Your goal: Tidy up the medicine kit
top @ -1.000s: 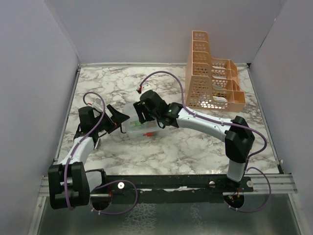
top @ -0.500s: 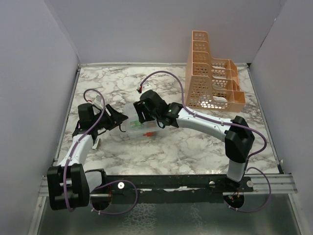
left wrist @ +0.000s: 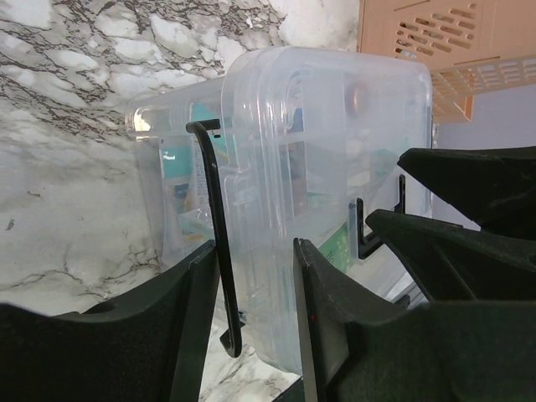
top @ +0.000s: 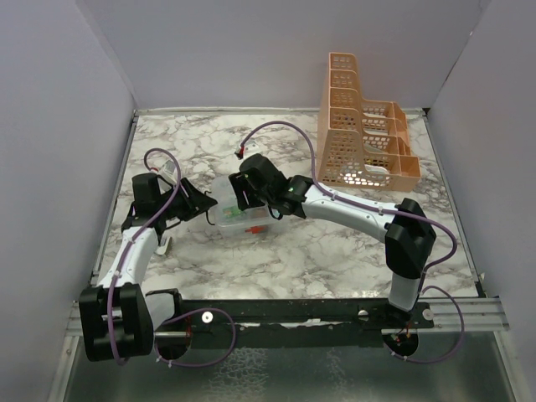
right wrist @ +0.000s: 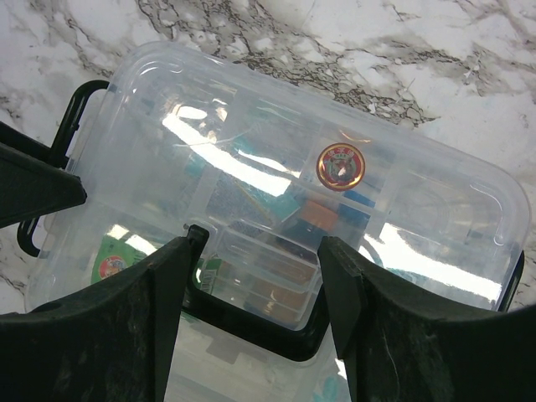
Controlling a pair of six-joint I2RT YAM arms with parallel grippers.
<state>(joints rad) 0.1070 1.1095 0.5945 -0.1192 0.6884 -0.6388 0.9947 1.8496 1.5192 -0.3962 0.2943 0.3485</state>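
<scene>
Right gripper (right wrist: 261, 243) straddles the single medicine kit's (right wrist: 360, 109) black handle (right wrist: 260, 331); left gripper (left wrist: 253, 247) straddles one side clip (left wrist: 217, 234), its grip cannot be told.

On surface (top: 335, 251): medicine kit (top: 237, 216) centre-left, left tool (top: 201, 204) at its left end, right tool (top: 244, 199) above; rack (top: 360, 138) back right.
</scene>
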